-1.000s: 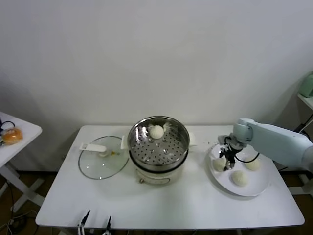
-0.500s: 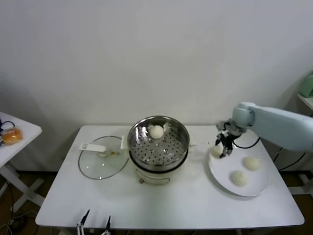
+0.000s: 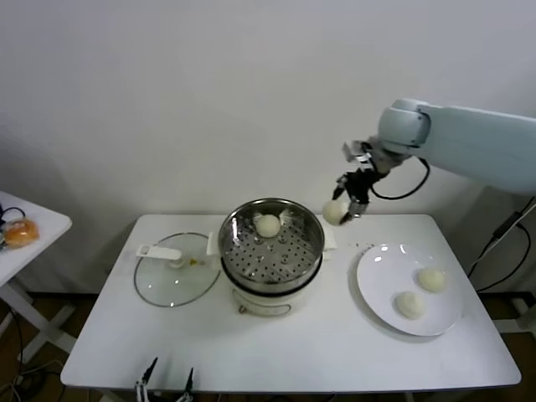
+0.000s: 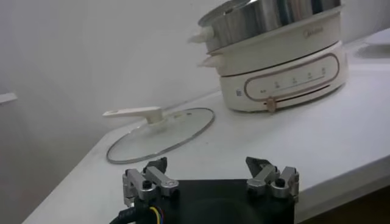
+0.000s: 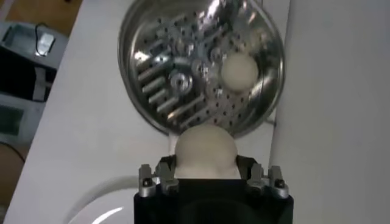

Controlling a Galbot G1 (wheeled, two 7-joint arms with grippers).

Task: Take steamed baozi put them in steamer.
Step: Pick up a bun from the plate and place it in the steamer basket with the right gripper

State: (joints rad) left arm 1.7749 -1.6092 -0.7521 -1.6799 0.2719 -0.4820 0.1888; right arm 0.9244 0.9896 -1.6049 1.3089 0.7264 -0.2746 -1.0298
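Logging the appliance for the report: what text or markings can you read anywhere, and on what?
"Midea": faint brand mark on the steamer white base, barely legible.
Small icons along the base's control strip: too small to read.
Nothing readable on the glass lid or plate.

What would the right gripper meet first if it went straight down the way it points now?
Probably the steamer's near rim: the right gripper, shut on a baozi, points down just beside it, though depth is unclear. Another bun sits deeper inside.
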